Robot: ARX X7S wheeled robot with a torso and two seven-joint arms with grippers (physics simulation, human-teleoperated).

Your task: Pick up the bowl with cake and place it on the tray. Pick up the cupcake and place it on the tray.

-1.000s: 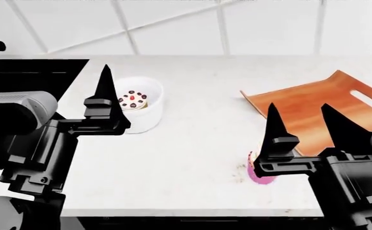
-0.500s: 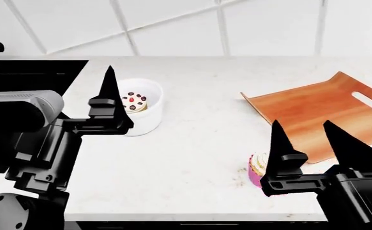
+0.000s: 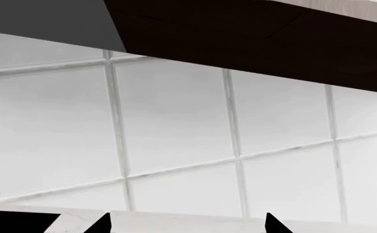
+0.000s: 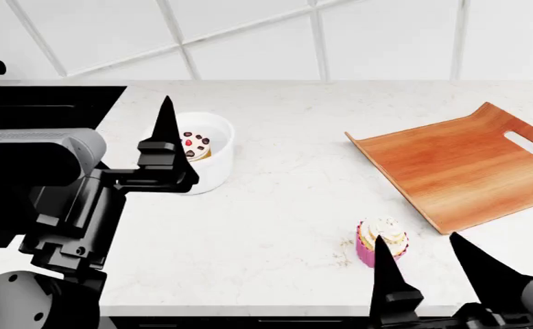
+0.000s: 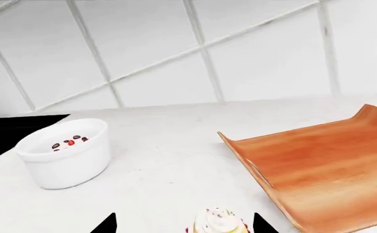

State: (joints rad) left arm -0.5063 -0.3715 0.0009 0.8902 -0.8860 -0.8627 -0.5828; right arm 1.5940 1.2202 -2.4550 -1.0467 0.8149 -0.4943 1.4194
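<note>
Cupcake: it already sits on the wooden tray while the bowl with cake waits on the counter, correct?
Not quite. The cupcake stands on the counter, beside the tray and apart from it, as the head view shows. The bowl with cake is indeed on the counter.

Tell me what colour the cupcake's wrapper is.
Pink, pleated, under white frosting with coloured sprinkles. The cupcake shows best in the head view.

Glossy white ceramic bowl (image 4: 204, 159), smooth wooden tray (image 4: 463, 171), speckled marble-look counter (image 4: 285, 205)

left gripper (image 4: 167, 140): black, tapered pointed fingers | left arm: blocky black links, grey cylindrical housing | right gripper (image 4: 431, 271): black, pointed
</note>
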